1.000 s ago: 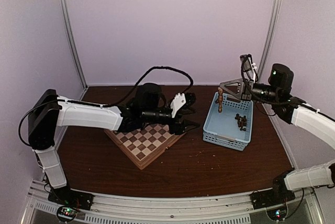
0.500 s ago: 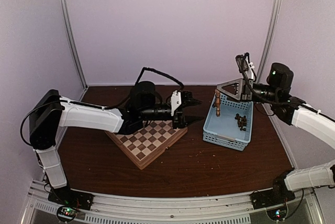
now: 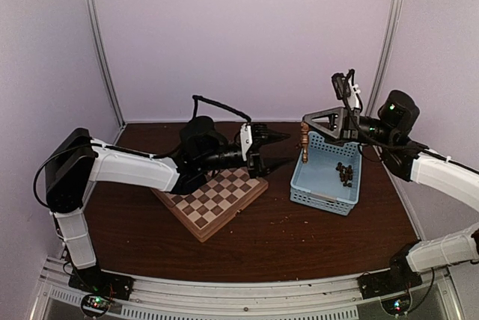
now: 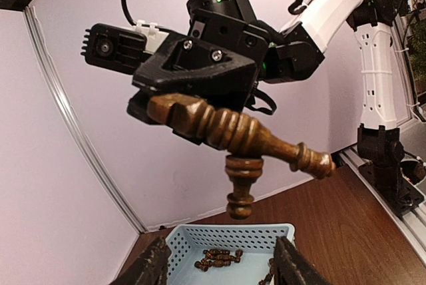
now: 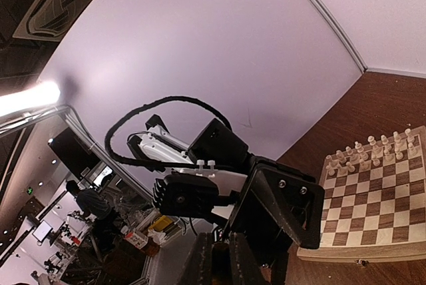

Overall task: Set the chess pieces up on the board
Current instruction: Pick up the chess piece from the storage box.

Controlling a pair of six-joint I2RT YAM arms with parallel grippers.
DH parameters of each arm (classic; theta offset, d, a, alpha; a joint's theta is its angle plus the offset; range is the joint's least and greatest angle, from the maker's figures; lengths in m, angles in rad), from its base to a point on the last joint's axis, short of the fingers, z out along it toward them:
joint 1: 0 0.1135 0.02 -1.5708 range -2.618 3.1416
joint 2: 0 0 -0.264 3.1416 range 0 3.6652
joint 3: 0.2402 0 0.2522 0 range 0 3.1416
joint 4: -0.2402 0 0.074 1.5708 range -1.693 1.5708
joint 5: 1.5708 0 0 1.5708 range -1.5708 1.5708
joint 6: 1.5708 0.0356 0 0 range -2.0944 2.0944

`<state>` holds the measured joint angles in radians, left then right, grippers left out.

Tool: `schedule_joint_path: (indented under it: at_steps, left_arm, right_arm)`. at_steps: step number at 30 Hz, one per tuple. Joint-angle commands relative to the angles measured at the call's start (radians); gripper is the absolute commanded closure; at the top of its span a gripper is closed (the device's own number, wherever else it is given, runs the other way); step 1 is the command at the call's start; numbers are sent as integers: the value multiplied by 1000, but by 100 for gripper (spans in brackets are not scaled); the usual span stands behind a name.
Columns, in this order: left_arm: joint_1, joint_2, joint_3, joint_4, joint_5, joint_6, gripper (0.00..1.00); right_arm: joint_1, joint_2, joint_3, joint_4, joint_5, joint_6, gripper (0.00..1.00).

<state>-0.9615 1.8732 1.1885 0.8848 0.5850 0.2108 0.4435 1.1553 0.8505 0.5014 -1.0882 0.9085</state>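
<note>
My right gripper (image 3: 304, 127) is shut on a dark brown chess piece (image 3: 304, 146) and holds it in the air over the near-left corner of the light blue basket (image 3: 323, 194). In the left wrist view the piece (image 4: 233, 128) fills the middle, with a second turned dark part (image 4: 242, 188) hanging below it. My left gripper (image 3: 281, 149) is open and empty, raised, facing the piece from the left and a little apart from it. The board (image 3: 212, 202) lies under my left arm. Cream pieces (image 5: 369, 148) stand in rows on it. My right fingers (image 5: 203, 262) show at the bottom edge.
Several dark pieces (image 3: 344, 174) lie loose in the basket, also seen in the left wrist view (image 4: 218, 256). The basket rim (image 4: 226, 230) sits just below the hanging piece. The enclosure's back wall and corner posts stand close behind both grippers.
My right gripper has carried the dark piece left, from over the basket to its left edge. My left gripper has risen off the board and moved right toward it.
</note>
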Motion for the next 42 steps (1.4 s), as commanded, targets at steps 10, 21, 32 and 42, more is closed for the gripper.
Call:
schedule_joint_path:
  at_steps: [10, 21, 32, 42]
  left_arm:
    - [0, 23, 17, 118, 44, -46, 52]
    - [0, 24, 16, 146, 74, -59, 58]
    - [-1, 22, 7, 173, 109, -71, 64]
    - [-1, 30, 9, 177, 115, -71, 63]
  right_arm:
    - [30, 17, 5, 80, 1, 21, 100]
    - [40, 24, 11, 66, 7, 3, 100]
    - [42, 27, 15, 55, 9, -9, 100]
    - [48, 29, 21, 58, 11, -8, 100]
